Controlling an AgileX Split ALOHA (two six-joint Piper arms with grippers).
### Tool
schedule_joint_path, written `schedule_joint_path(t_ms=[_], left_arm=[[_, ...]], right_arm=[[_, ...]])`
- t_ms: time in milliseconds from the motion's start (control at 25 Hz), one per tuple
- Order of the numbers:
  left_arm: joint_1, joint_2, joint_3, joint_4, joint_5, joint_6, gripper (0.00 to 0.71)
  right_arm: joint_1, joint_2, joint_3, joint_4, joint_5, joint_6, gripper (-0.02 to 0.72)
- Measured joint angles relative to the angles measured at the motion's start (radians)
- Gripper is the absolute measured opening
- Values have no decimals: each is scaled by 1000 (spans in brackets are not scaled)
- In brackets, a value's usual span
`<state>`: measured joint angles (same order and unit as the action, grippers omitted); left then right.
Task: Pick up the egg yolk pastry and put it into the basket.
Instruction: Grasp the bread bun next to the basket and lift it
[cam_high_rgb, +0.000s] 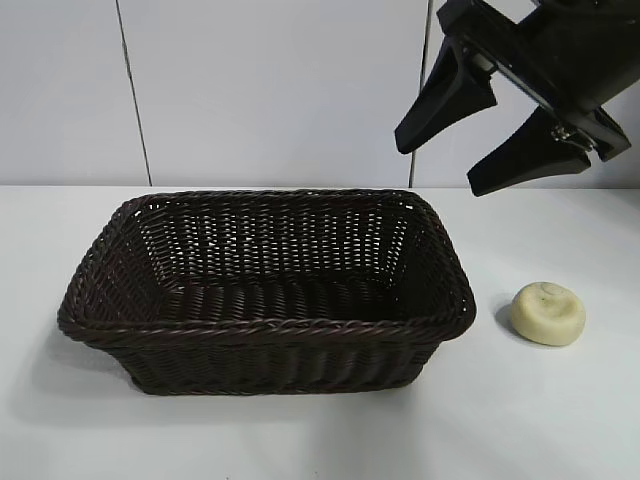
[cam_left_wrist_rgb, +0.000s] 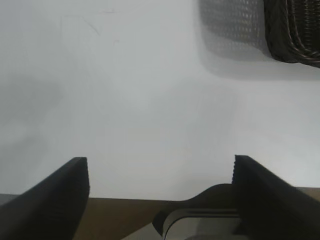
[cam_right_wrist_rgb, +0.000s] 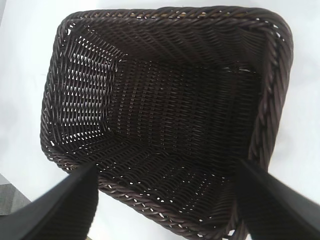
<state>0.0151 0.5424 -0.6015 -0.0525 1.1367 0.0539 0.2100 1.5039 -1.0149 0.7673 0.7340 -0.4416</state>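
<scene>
Nothing is done yet, we judge: the small round pale yellow-cream egg yolk pastry (cam_high_rgb: 548, 313) lies on the white table (cam_high_rgb: 560, 420) beside the empty dark brown woven wicker basket (cam_high_rgb: 270, 325), right gripper (cam_high_rgb: 455, 150) spread wide and empty above.

Robot test bench in a lab-like room

A bare white table (cam_high_rgb: 300, 440) is seen beneath the basket (cam_high_rgb: 270, 330); plain pale wall panels (cam_high_rgb: 270, 90) are set behind the basket, and a black gripper (cam_high_rgb: 485, 135) is hung above it.

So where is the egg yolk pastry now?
In the exterior view the egg yolk pastry lies on the white table, right of the basket, not touching it.
</scene>
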Motion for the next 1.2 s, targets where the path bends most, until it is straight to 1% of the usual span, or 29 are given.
schedule_joint_path(t_ms=[120, 240, 680, 760, 960, 1080, 1200], left_arm=[[0, -77, 71, 11, -38, 0, 571], [0, -117, 107, 14, -39, 0, 571], [0, -124, 117, 15, -32, 0, 571], [0, -146, 117, 15, -32, 0, 571], [0, -297, 117, 15, -32, 0, 571], [0, -410, 117, 15, -26, 0, 571], [0, -510, 117, 15, -21, 0, 571]], right_arm=[[0, 0, 0, 0, 0, 0, 549], [0, 0, 0, 0, 0, 0, 549], [0, 0, 0, 0, 1, 0, 549], [0, 0, 0, 0, -1, 0, 549], [0, 0, 0, 0, -19, 0, 549], [0, 0, 0, 1, -12, 1, 549], [0, 0, 0, 1, 12, 3, 549]])
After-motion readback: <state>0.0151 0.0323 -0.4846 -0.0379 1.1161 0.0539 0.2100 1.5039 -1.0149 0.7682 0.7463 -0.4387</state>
